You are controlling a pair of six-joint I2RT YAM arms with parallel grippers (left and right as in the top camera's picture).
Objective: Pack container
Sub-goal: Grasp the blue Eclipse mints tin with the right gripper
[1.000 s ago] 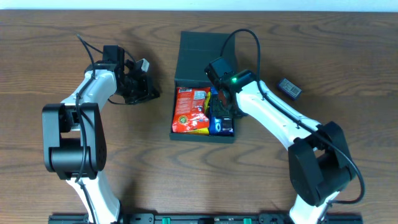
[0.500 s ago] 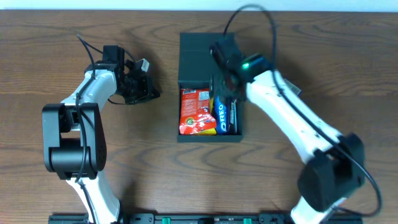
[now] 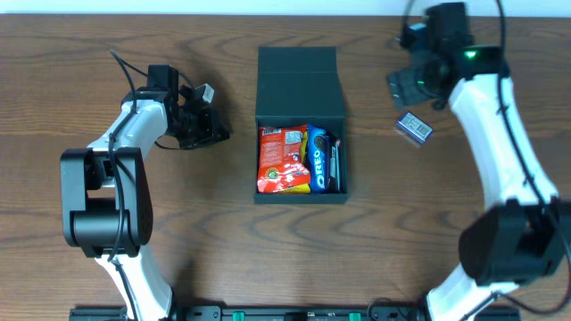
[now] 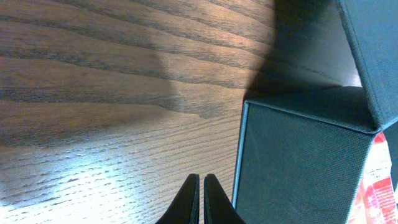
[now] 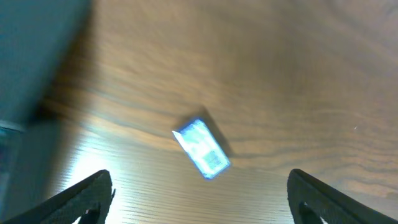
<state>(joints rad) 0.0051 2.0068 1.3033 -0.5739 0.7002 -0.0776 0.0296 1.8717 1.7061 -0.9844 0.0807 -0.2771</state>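
At the middle of the table (image 3: 178, 241) sits the container (image 3: 300, 197), a dark teal-green box with its flap lid thrown back flat toward the far edge. Its open compartment faces up and holds a red snack packet (image 3: 280, 159) on the left, with a blue Oreo pack (image 3: 317, 160) standing on edge just beside it on the right; a darker strip shows at the right wall, too small to tell what it is. Left of the box, apart from it, the left gripper (image 3: 223, 135) hangs low with its fingers pressed together on nothing; its wrist view shows the box's textured side wall close by. Right of the box, a small blue packet (image 3: 414, 127) lies alone on the wood. Above it, the right gripper (image 3: 416, 89) hovers with its fingers (image 5: 81, 196) spread wide and empty; the packet looks blurred in the wrist view
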